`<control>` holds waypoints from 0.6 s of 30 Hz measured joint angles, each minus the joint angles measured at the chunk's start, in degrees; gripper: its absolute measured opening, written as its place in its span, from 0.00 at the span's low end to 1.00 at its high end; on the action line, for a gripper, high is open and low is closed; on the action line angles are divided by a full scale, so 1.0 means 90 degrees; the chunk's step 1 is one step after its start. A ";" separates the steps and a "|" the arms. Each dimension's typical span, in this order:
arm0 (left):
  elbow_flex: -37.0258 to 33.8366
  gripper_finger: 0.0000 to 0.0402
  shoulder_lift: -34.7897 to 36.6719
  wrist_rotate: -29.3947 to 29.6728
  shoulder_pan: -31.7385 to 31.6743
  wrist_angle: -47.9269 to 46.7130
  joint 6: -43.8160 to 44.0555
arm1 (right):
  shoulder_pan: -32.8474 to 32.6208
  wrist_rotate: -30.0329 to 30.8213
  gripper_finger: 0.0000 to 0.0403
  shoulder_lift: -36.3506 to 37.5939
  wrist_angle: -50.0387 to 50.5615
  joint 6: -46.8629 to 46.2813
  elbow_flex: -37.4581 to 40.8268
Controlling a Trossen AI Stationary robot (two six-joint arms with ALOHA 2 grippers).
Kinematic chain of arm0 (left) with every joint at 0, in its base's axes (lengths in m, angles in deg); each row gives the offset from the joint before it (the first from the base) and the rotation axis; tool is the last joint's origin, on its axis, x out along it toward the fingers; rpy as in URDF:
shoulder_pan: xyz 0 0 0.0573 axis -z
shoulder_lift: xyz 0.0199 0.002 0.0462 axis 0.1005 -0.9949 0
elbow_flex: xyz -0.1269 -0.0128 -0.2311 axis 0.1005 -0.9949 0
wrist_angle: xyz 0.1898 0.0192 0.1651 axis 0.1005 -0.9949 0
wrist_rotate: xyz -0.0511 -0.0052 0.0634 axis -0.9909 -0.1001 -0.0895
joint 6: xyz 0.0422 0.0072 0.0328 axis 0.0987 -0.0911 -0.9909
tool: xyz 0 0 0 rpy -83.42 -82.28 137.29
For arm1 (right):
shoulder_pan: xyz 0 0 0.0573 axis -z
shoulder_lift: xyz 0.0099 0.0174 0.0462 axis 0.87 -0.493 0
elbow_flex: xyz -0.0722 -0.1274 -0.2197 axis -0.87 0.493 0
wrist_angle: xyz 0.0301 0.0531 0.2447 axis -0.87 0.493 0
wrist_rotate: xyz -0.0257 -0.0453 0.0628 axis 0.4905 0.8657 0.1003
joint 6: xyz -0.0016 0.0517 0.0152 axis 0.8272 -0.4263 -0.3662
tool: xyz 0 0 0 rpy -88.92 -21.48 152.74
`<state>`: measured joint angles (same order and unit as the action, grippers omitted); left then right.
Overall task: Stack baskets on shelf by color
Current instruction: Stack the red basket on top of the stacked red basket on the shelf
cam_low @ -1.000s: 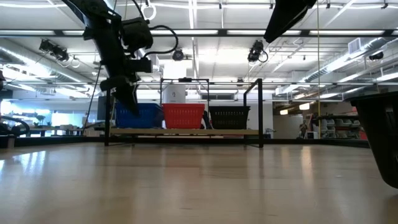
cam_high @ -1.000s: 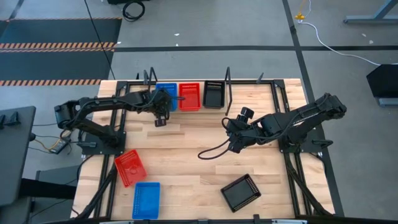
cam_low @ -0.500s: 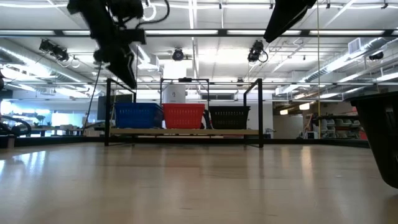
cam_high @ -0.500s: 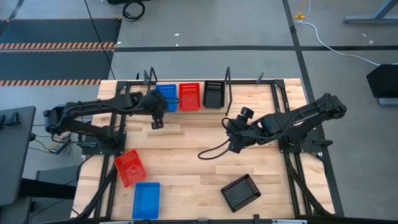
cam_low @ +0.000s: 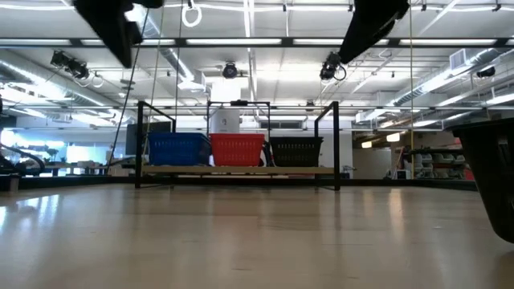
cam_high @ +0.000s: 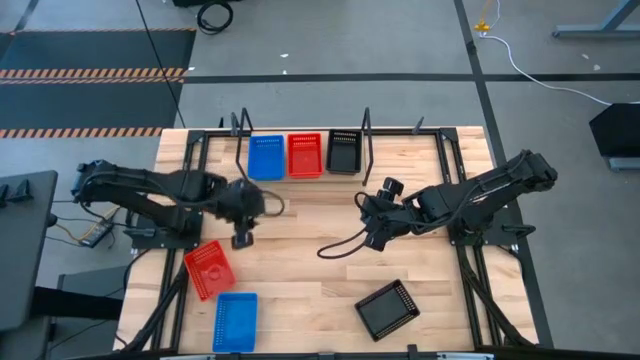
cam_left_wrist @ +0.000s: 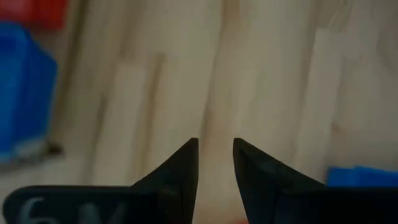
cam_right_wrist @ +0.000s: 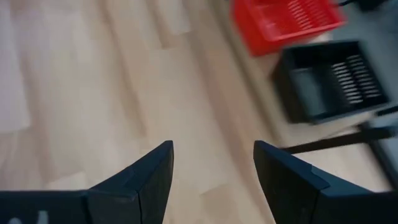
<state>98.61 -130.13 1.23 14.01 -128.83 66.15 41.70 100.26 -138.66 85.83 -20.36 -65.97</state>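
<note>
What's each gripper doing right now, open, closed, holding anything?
Left gripper: open a little, holding nothing.
Right gripper: about half open, holding nothing.

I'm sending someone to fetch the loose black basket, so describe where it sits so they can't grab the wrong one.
Start at the wooden tabletop and go to its near edge, opposite the shelf, on the right arm's side. The black basket lies there alone, turned at an angle. The other loose baskets, one red and one blue, are at the far left.

An industrial lab: exposed ceiling ducts (cam_low: 450, 76), hazard-striped floor (cam_high: 95, 72).
</note>
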 joint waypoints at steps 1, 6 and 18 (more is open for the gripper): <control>0.0000 0.27 0.0000 0.0006 0.0208 -0.0187 0.0395 | 0.0000 -0.0197 0.57 -0.0003 -0.0192 0.0059 0.0133; 0.0000 0.27 0.0000 0.0007 0.1220 -0.0952 0.2285 | -0.0005 -0.1183 0.57 -0.0007 -0.1389 0.0208 0.0997; -0.0063 0.27 -0.0513 -0.0553 0.3785 -0.1359 0.5681 | -0.0207 -0.1620 0.57 -0.0007 -0.3074 -0.0291 0.2301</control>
<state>98.05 -134.74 -3.74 48.07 -141.06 117.28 39.83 85.68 -138.73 58.17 -22.97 -45.25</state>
